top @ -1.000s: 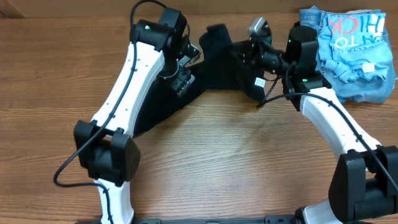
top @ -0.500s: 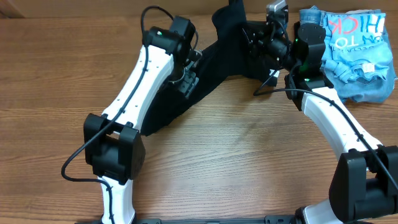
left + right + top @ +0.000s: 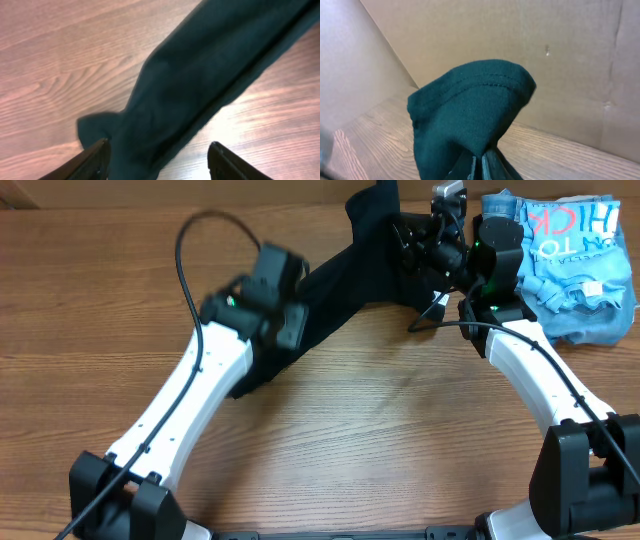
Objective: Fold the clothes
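The right gripper [image 3: 481,166] sat at the bottom edge of the frame, its two dark fingers pressed together on a bunch of the T-shirt [image 3: 470,110]. The dark fabric rose from the pinch in a rounded fold, and a stitched hem ran across its top. Behind it stood a plain tan wall [image 3: 570,60] with a faint vertical crease at the right. The wooden table [image 3: 370,145] showed below the fold on both sides.

One soft black fabric T-shirt [image 3: 330,290] is stretching toward twelve o'clock. One crumpled light blue printed cloth heap [image 3: 580,270] is sitting at two o'clock. Two white-and-black robot arms are reaching in: left arm [image 3: 180,395] from seven o'clock, right arm [image 3: 530,370] from five. One brown wooden table [image 3: 380,440] is carrying everything.
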Controlling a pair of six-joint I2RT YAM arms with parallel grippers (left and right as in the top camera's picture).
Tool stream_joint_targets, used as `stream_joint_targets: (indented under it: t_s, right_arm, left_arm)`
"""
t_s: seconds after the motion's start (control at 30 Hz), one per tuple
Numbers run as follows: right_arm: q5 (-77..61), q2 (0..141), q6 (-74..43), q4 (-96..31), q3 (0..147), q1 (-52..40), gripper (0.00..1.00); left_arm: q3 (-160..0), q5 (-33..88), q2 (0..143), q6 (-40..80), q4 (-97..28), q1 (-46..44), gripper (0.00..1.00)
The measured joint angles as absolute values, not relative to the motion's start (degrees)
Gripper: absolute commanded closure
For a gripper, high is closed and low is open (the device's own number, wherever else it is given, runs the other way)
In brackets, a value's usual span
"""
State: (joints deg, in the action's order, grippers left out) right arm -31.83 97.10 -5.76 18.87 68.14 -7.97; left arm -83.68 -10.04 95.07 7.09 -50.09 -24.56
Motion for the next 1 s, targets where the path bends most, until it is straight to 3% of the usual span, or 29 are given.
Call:
stream_joint_targets:
  t_s: [0.17, 0.5, 0.63, 0.83, 0.97, 1.0]
  right_arm:
    - [-31.5, 97.1, -5.8, 18.8, 68.1, -8.0, 0.96]
    - [-31.5, 97.1, -5.8, 18.9, 68.1, -8.0, 0.96]
    - [-31.5, 97.1, -5.8, 18.8, 68.1, -8.0, 0.96]
    - [-31.5, 97.1, -5.8, 18.8, 68.1, -8.0, 0.96]
    - [-31.5, 97.1, -5.8, 18.8, 68.1, -8.0, 0.96]
    - [-31.5, 97.1, -5.8, 18.9, 68.1, -8.0, 0.96]
  left_arm:
    - [-61.5, -10.1, 87.9, 8.9, -41.5, -25.8, 0.39]
    - [-47.2, -17.8, 87.4, 8.6, -26.9, -25.8, 0.46]
    - [-45.3, -20.9, 87.4, 8.3, -22.4, -23.9, 0.46]
    - [-44.2, -21.7, 87.5, 4.6, -17.9, -23.1, 0.36]
    - [-44.1, -20.3, 90.5, 2.7, -16.8, -23.1, 0.44]
    - [-44.1, -20.1, 91.0, 2.6, -16.3, -23.1, 0.51]
